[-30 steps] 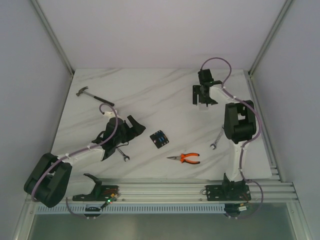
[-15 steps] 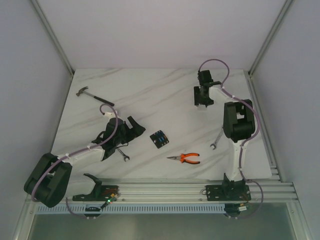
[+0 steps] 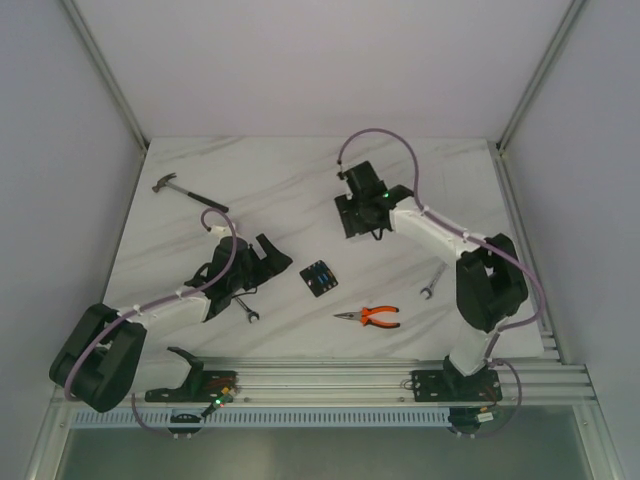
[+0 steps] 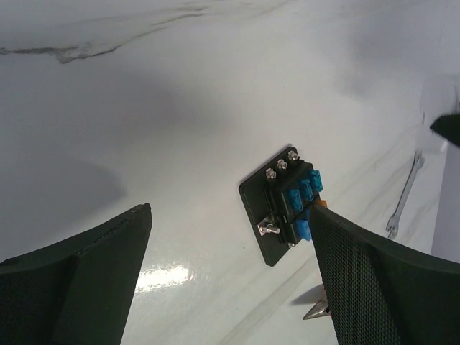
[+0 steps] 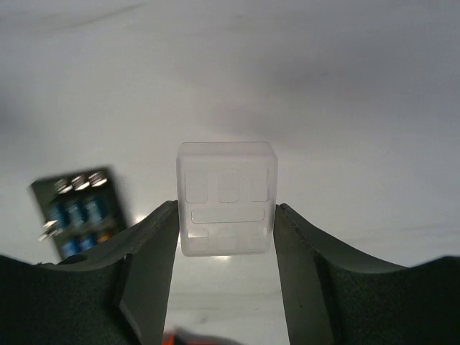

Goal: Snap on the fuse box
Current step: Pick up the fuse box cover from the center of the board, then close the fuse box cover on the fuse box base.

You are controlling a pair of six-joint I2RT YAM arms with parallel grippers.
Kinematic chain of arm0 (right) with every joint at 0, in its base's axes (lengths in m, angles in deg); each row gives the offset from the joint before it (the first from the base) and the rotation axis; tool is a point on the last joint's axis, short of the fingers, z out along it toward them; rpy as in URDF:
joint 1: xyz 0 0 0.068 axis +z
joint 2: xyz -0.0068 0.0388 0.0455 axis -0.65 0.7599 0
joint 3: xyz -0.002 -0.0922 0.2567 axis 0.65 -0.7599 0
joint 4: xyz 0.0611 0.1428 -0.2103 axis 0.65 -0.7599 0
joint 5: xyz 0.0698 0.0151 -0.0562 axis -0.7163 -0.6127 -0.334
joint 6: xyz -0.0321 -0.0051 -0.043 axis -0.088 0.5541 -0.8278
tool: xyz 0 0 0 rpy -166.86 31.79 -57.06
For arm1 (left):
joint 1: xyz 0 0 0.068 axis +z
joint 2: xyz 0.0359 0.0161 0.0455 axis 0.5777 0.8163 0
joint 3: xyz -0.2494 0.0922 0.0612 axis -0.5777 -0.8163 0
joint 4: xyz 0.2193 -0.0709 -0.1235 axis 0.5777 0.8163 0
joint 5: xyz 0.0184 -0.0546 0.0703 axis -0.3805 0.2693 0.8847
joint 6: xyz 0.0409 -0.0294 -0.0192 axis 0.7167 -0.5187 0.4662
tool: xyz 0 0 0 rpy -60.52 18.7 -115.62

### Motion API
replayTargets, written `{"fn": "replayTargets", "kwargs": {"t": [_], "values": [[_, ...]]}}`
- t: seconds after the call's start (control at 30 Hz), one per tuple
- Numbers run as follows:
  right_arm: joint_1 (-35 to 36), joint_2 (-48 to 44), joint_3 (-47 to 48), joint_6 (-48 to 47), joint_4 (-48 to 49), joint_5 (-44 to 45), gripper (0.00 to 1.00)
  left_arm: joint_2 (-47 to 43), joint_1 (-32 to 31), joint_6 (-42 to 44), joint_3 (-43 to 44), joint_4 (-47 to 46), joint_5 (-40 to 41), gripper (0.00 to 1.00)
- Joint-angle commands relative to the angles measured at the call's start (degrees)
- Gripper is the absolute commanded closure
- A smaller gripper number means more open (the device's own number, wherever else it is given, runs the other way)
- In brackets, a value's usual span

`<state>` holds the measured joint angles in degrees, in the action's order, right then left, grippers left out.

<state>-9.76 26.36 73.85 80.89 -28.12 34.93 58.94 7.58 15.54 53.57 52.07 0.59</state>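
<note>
Two tools: right tool (image 5: 226, 219) tight around a clear cover (image 5: 226, 190), left tool (image 4: 228, 223) wide open, empty.

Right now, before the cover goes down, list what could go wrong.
1. The cover is pinched only by its sides in the right gripper; pressing may tilt it or let it slip.
2. The fuse box lies loose and skewed on the table. The left gripper is open and not gripping it, so it may slide or misalign under the push.
</note>
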Motion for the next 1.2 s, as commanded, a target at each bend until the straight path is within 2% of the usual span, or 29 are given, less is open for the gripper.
{"fn": "replayTargets", "kwargs": {"t": [0.0,0.17,0.43,0.67,1.17], "values": [[6.0,-3.2,-3.4,2.6,-1.9,-1.5,0.61,0.7,0.4,-1.0,-1.1,-0.9,-0.9,0.0],[12.7,-3.6,-4.3,4.7,-2.0,-0.9,0.61,1.8,0.4,-1.9,-1.7,-2.5,-2.0,0.0],[18.4,-1.1,-4.2,6.0,-1.5,-0.3,0.6,2.4,0.3,-2.8,-2.2,-3.7,-2.7,0.0],[20.6,2.4,-3.9,5.9,-1.2,1.7,0.59,2.9,0.4,-3.1,-2.4,-4.6,-3.5,0.0],[21.2,5.6,-3.5,4.5,0.5,3.2,0.49,5.1,0.3,-4.2,-2.7,-7.3,-5.6,0.0]]}}
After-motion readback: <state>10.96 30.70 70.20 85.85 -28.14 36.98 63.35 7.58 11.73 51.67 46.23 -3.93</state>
